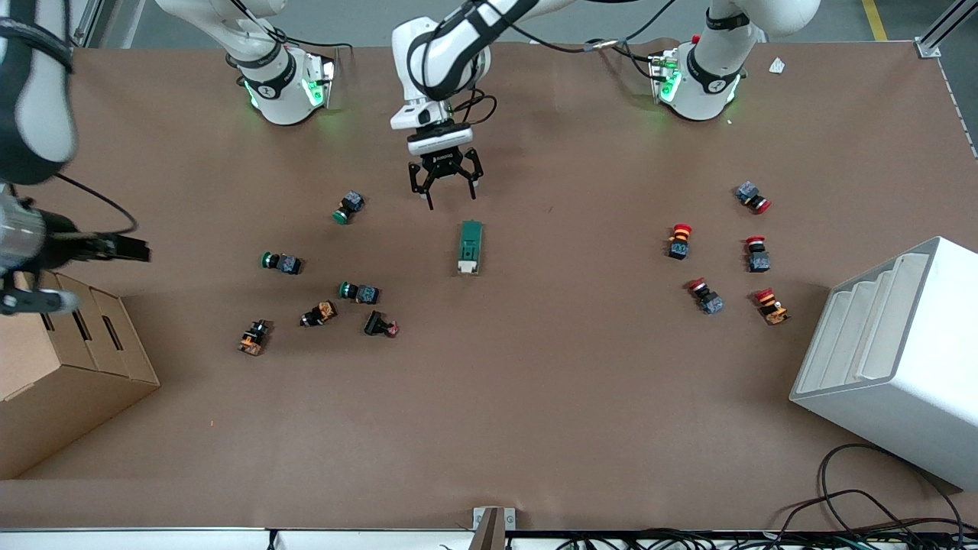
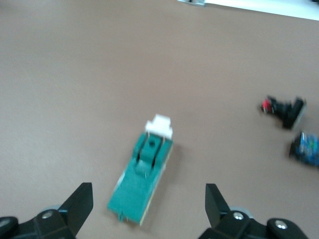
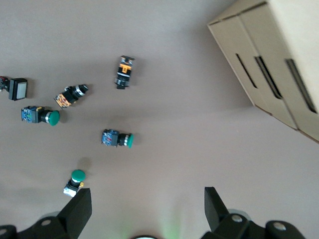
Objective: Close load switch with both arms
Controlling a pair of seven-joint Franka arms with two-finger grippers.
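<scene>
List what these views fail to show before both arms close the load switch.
- Load switch lever position: too small in front view, blurred in left wrist view.
- Right gripper: its finger bases are cut off by the right wrist view's edge.
- Left gripper height over the table: exact figure not shown.

Left gripper (image 1: pixel 445 186) hangs mid-table, fingers (image 2: pixel 79 206) spread — right gripper (image 3: pixel 147 211) (raised high) likewise splayed.

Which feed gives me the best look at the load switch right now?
The left wrist view: the load switch fills the middle, white lever end visible, between the open left gripper fingers. The front view shows it small. The right wrist view misses it.
</scene>
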